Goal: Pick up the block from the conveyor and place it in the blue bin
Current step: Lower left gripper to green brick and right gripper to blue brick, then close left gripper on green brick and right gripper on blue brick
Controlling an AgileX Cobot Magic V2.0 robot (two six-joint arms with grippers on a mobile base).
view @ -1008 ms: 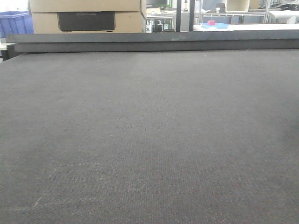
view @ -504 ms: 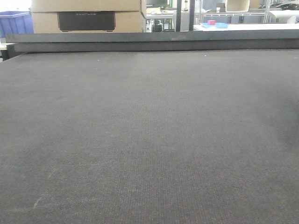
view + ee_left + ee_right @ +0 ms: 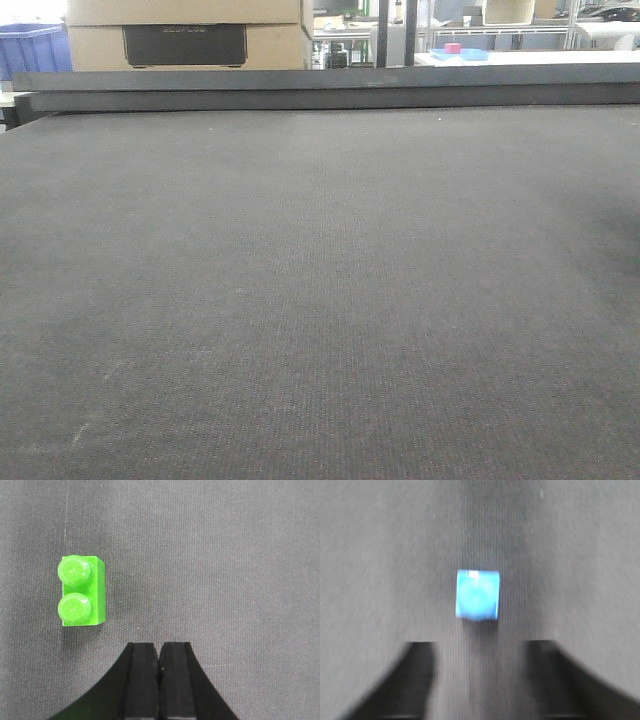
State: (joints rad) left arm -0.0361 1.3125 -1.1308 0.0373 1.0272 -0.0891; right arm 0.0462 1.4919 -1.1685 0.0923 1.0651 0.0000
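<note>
Dark grey conveyor (image 3: pixel 320 300): one woven belt that fills the front view, with one dark raised rail (image 3: pixel 320 90) along its far edge.
Green block (image 3: pixel 82 591): one, with two round studs on top, lying flat on the belt in the left wrist view, up and to the left of the fingertips and apart from them.
Blue block (image 3: pixel 478 594): one, roughly square and blurred, lying on the belt in the right wrist view, just ahead of the gap between the two fingers and centred on it.
Blue bin (image 3: pixel 30 50): one, seen in the front view's top left corner, beyond the rail.
Cardboard boxes (image 3: pixel 185 30): two, stacked just beside the bin; the lower one has a dark panel.
Left gripper (image 3: pixel 159 652): points straight down at the belt; its two black fingers (image 3: pixel 142 680) are pressed together and grip nothing.
Right gripper (image 3: pixel 481 645): also looks straight down; its two fingers (image 3: pixel 417 680) stand wide apart with bare belt between them and touch nothing.
Arms in the front view: neither one shows there.
</note>
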